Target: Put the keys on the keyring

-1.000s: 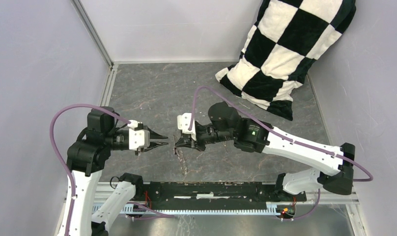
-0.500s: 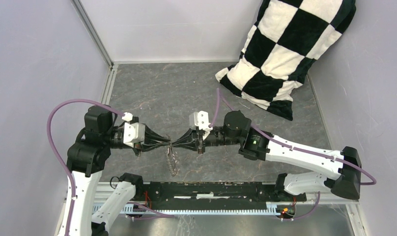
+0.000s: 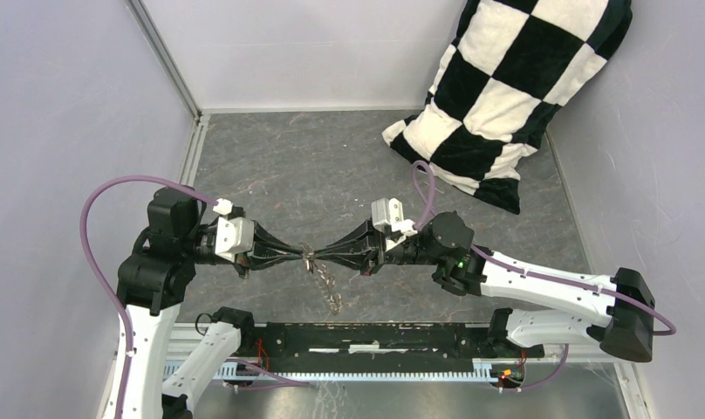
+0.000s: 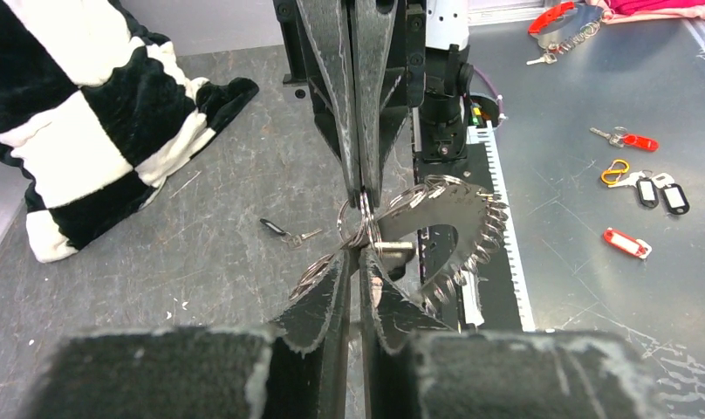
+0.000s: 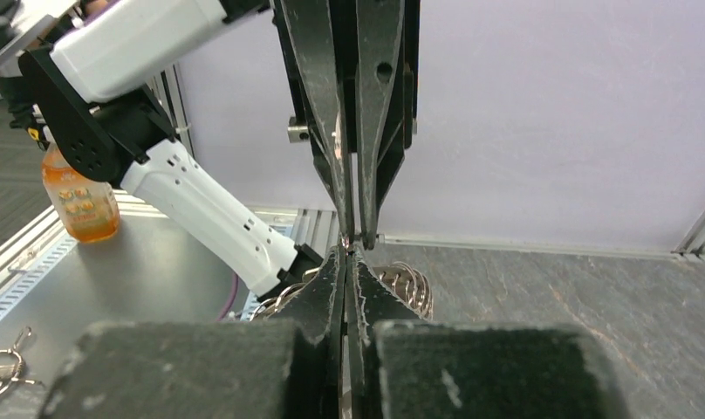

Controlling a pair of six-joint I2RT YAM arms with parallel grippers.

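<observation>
My left gripper (image 3: 303,254) and right gripper (image 3: 317,256) meet tip to tip above the table's near middle. Both are shut on the top of the keyring (image 3: 325,281), a toothed wreath of small rings that hangs down from the meeting point toward the near edge. The left wrist view shows the left gripper (image 4: 359,255) pinching a wire loop of the keyring (image 4: 462,205), with the right gripper (image 4: 364,194) coming in from above. One of the keys (image 4: 284,231), black-headed with a short blade, lies loose on the table behind. In the right wrist view, rings of the keyring (image 5: 407,284) show beside the right gripper (image 5: 351,255).
A black-and-white checkered pillow (image 3: 506,96) leans in the far right corner. A black rail (image 3: 375,336) runs along the near edge. Beyond the table lie coloured key tags (image 4: 633,188) and an orange bottle (image 5: 78,196).
The left gripper was open and apart from the ring; it has turned, met the right gripper's tips and closed on the ring. The right wrist has straightened, and the keyring now hangs between both.
</observation>
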